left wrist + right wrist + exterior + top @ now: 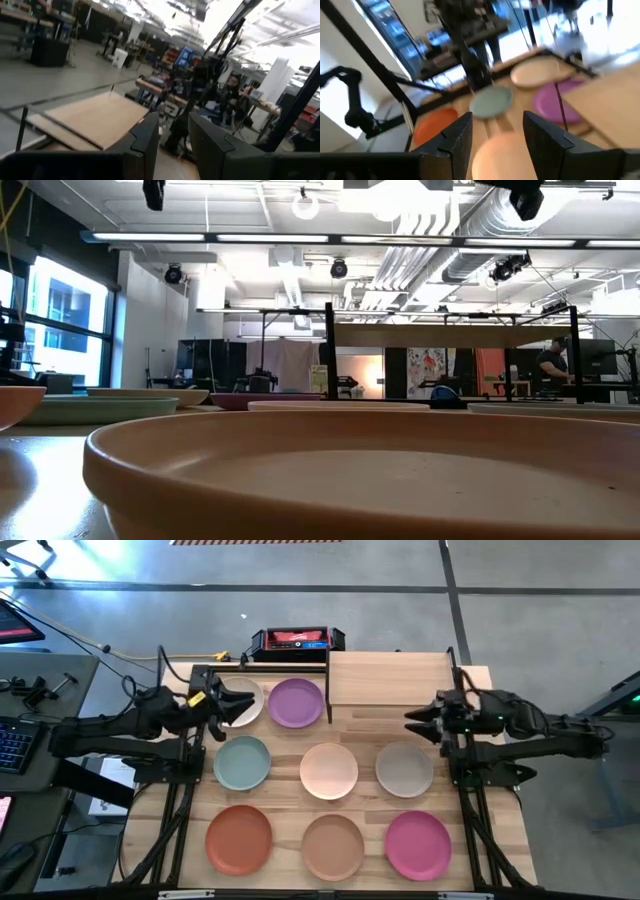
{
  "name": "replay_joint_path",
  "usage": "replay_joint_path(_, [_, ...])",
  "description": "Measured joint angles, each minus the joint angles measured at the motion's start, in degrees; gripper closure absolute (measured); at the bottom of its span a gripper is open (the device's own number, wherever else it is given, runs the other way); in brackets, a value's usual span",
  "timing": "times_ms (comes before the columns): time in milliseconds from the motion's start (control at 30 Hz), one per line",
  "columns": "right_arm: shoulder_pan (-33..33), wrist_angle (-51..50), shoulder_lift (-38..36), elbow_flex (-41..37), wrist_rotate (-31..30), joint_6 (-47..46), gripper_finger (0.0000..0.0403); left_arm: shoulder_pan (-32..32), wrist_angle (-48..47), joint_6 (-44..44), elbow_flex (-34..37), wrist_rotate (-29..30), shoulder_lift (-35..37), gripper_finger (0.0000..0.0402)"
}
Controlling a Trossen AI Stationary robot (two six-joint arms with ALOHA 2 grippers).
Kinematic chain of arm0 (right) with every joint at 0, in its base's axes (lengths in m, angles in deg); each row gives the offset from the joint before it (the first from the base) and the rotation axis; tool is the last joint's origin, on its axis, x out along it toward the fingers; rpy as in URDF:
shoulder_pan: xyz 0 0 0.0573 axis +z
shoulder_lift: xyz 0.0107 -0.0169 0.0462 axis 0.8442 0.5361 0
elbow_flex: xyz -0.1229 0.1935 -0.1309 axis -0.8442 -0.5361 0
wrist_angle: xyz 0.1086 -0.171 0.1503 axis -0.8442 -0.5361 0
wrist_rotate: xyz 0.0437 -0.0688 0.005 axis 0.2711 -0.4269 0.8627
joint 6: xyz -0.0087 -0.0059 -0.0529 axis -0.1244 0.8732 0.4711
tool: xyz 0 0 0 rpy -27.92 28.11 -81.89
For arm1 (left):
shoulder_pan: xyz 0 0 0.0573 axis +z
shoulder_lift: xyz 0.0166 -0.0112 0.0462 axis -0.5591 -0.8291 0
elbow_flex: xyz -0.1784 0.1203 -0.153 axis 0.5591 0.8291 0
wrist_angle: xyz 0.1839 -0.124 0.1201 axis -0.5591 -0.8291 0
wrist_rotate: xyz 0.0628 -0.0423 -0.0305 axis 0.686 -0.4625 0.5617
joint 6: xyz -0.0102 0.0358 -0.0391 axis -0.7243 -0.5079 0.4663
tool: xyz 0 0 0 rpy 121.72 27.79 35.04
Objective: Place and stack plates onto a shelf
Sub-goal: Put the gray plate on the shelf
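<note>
Plates (330, 769) matte, smooth; shelf (388, 678) light wood; tabletop (360, 732) pale wood.

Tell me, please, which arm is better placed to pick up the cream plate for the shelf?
The left arm, probably. In the high view the left claw is open and already over the cream plate. The right claw, also open, hovers across the table in front of the shelf, above the grey plate.
</note>
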Motion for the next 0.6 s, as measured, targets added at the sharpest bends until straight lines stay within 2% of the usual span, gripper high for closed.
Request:
replay_joint_path(167, [0.0,-7.68,6.46,4.73,2.64,-5.52,0.0245,0.0,-2.21,0.48,0.0,0.01,0.03,0.0305])
replay_joint_path(333, [0.89,-10.61,12.21,6.26,7.13,-12.3,0.0245,0.0,-3.73,0.52,0.0,0.02,0.03,0.0305])
replay_joint_path(600, [6.4,-14.0,22.48,6.26,10.23,-13.35,0.0245,0.02,-4.2,0.54,0.0,0.04,0.03,0.0305])
